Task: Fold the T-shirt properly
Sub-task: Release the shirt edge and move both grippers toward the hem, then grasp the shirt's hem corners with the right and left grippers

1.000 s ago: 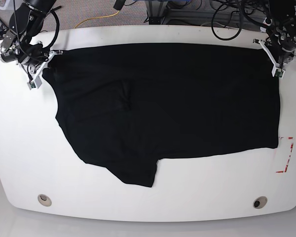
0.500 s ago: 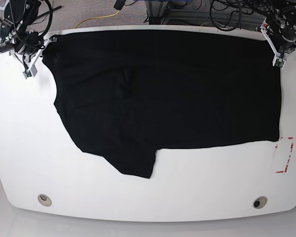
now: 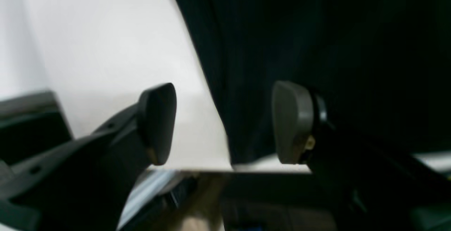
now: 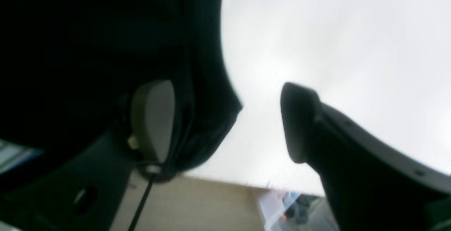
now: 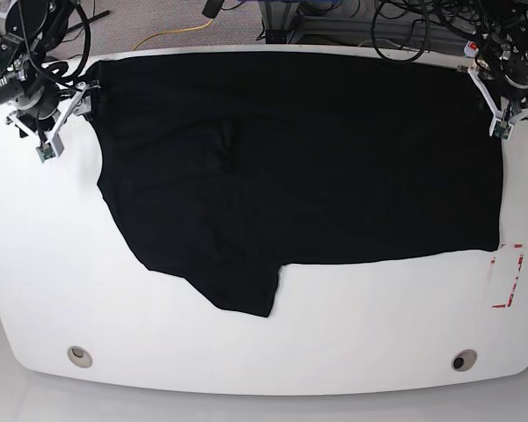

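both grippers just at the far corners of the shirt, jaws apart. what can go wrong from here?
1. The T-shirt reaches the far edge of the table; the wrist views show cloth at that edge, so it may slide off.
2. In each wrist view, one finger of the left gripper and right gripper overlaps the cloth; retracting might snag it.
3. A wrinkle and a sleeve jutting out at the front could fold in crooked.

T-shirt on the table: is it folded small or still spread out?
Spread out: the T-shirt covers most of the table, one sleeve sticking out.
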`<state>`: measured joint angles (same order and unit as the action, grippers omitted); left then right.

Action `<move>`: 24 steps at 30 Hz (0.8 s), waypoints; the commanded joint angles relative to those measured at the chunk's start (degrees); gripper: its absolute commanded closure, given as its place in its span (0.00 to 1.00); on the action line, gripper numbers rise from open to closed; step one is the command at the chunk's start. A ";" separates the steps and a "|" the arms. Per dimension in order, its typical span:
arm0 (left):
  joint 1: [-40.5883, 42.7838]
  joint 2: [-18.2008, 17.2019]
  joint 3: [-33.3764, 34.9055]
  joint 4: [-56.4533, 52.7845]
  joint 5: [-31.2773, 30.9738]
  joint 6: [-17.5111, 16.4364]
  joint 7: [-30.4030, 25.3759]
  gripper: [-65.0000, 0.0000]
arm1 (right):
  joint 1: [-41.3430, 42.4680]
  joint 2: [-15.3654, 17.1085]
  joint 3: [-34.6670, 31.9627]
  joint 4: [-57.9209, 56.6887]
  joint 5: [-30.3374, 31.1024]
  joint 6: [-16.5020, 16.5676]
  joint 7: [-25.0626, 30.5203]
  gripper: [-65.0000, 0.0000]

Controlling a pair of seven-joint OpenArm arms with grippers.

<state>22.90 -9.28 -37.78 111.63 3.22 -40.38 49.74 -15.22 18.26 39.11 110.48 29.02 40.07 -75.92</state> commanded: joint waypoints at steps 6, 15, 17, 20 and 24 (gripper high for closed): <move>-8.26 -0.88 -0.59 1.20 0.78 0.38 -0.55 0.42 | 11.66 1.74 -3.11 -6.96 -0.05 -0.07 0.71 0.30; -21.01 -0.79 1.08 -0.56 2.71 0.38 -0.55 0.42 | 29.25 0.77 -10.94 -19.97 -9.45 -0.07 2.03 0.30; -23.11 -0.88 2.48 -1.88 3.85 0.38 -0.55 0.42 | 31.97 0.77 -12.61 -22.70 -10.86 -0.07 3.52 0.30; -26.19 -0.96 3.98 -4.69 6.14 0.38 -0.55 0.42 | 37.33 0.77 -15.86 -30.17 -12.62 -0.07 6.87 0.30; -29.53 -0.96 4.15 -8.21 6.93 0.38 -0.64 0.42 | 43.93 1.04 -18.50 -40.98 -12.88 -0.07 11.70 0.31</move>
<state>-4.91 -9.26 -33.47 103.72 10.48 -40.36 50.09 25.65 17.98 20.84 72.31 15.64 40.07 -66.61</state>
